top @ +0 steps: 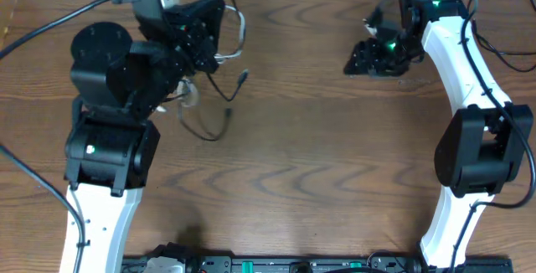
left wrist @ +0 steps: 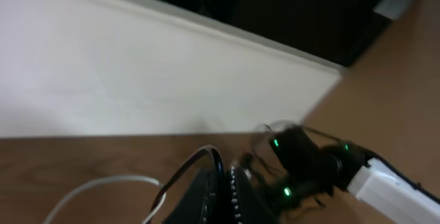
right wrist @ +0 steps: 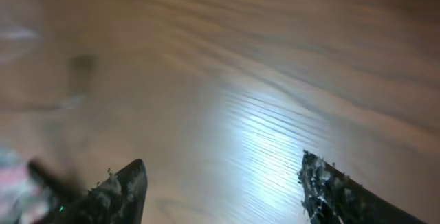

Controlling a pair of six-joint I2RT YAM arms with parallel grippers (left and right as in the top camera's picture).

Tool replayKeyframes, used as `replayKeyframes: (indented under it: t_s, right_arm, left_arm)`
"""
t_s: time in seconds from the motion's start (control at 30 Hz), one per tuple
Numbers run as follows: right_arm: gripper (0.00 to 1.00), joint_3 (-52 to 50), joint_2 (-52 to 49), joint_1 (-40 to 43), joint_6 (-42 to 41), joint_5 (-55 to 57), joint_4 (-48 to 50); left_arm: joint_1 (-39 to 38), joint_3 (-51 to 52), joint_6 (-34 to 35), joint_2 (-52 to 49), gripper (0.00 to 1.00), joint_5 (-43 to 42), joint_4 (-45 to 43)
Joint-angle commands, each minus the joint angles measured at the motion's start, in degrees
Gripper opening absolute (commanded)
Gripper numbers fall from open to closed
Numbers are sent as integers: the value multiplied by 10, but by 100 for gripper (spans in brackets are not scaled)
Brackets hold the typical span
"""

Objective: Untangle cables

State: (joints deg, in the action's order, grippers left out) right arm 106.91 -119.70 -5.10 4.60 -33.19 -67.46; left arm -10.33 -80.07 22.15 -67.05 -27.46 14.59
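Note:
My left gripper (top: 211, 40) is at the far left of the table, lifted, and shut on the cables. In the left wrist view its jaws (left wrist: 232, 191) are closed, with the black cable (left wrist: 212, 158) arching into them and the white cable (left wrist: 103, 181) looping off to the left. From overhead the white cable (top: 240, 32) makes a short loop at the jaw tips. The black cable (top: 219, 121) hangs down and trails over the wood, its plug ends free. My right gripper (top: 368, 57) is at the far right, open and empty, its fingers (right wrist: 223, 183) spread over bare wood.
The wooden table (top: 318, 156) spans the view. The white wall edge (left wrist: 137, 80) runs behind the left gripper. The right arm (left wrist: 323, 169) shows across the table in the left wrist view. Thick black arm wires (top: 50, 30) run at the far left and far right.

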Motion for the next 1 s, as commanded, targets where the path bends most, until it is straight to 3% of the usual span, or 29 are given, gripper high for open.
replayKeyframes:
  t_s: [0.0,0.13,0.3,0.53,0.73,0.97]
  right_arm:
    - [73,10,97,-16,113,-142,21]
    - [81,10,171,-37,121,-153,61]
    - [83,10,207,-67,111,-154,73]
    - [77,10,195,-69,-66,-150,110]
    - [72,10,160,-94,-224,-46,80]
    - [69,10,92,-123,-243,-78,55]
  left_arm:
    - [2,-2,26,-7,8,-103,-3]
    - [2,-2,24,-26,7,-216,20]
    - [2,-2,-16,-68,7,-305,90]
    - [2,-2,-102,-135,7,-460,118]
    - [-2,-2,-123,-181,8,-485,117]
    - [-4,-2,-162,-189,8,-478,118]
